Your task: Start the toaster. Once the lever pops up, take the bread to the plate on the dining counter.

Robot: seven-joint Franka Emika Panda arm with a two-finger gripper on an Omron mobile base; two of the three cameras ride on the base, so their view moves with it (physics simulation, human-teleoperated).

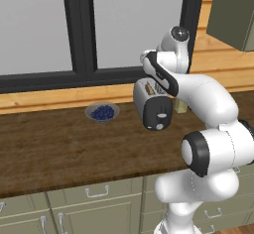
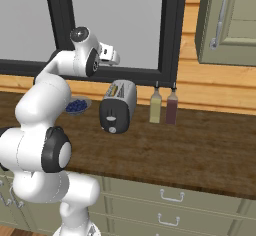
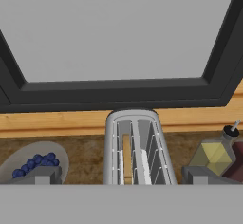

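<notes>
- Gripper [image 3: 121, 182] spread to full width, holding nothing; grey fingertips [image 3: 40, 175] planted wide at either side of the hand view.
- Toaster [image 3: 137, 147] lying straight ahead of and below the jaws, centred between the two tips, on the wooden worktop [image 1: 59, 144] under the window [image 3: 118, 33].
- Long axis of the toaster running away from the jaws toward the window, slots parallel to that line; tan bread [image 3: 126, 154] seated in the left slot.
- Lever [image 1: 161, 114] on the black end face, the near end, turned toward the base and so below and behind the jaws' line of sight; white knob [image 1: 159, 126] just under it.
- Coming move, by judgement: down and back toward that near end face, onto the tab rather than the knob.
- Bowl of blueberries [image 3: 35, 163] off past the left tip, oil bottle [image 3: 216, 154] past the right tip, both well apart from the lever.
</notes>
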